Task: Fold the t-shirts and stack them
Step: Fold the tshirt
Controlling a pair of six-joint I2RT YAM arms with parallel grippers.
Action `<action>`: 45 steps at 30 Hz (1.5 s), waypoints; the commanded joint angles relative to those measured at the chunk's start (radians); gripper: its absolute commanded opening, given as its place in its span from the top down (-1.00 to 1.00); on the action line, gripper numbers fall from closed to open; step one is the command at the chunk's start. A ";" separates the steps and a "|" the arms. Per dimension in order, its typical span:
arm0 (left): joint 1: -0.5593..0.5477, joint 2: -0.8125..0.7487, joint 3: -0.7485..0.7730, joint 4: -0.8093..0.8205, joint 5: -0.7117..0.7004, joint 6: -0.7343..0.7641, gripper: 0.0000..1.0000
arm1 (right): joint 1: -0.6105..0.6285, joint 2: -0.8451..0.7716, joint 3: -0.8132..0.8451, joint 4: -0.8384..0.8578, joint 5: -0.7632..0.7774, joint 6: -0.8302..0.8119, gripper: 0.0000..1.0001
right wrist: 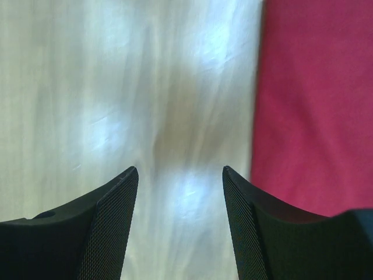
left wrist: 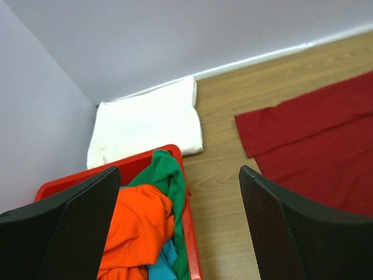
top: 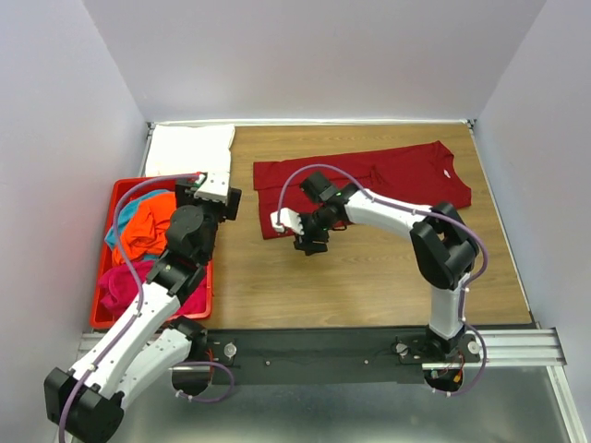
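A dark red t-shirt (top: 369,185) lies spread flat on the wooden table, toward the back. My right gripper (top: 309,244) hovers at its near-left corner, pointing down, open and empty; in the right wrist view the gripper (right wrist: 179,169) is over bare table with the red cloth's edge (right wrist: 315,99) just to its right. A folded white t-shirt (top: 189,148) lies at the back left. Orange (top: 146,231), teal (top: 118,233) and magenta (top: 125,281) shirts are piled in the bin, with a green one (left wrist: 166,175) over its rim. My left gripper (top: 212,185) hangs open above the bin's far right corner.
The red plastic bin (top: 103,318) stands at the left edge of the table, against the left wall. Walls close in the back and both sides. Bare wood (top: 369,277) stretches in front of the red shirt.
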State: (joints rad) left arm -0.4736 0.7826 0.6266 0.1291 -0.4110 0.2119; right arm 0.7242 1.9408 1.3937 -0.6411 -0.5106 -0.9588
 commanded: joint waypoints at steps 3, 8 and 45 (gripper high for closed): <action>-0.003 -0.127 -0.014 0.066 -0.166 -0.025 -0.79 | 0.078 0.090 0.085 0.165 0.296 0.041 -0.30; -0.003 -0.200 -0.045 0.106 -0.178 -0.016 -0.79 | 0.101 0.173 0.137 0.195 0.392 0.071 -0.25; -0.003 0.027 -0.013 0.121 0.458 -0.064 -0.80 | 0.270 -0.491 -0.604 0.015 0.109 -0.058 0.21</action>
State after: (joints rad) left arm -0.4736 0.7368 0.5922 0.2237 -0.1650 0.1932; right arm 1.0016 1.5383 0.8223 -0.5339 -0.3794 -1.0073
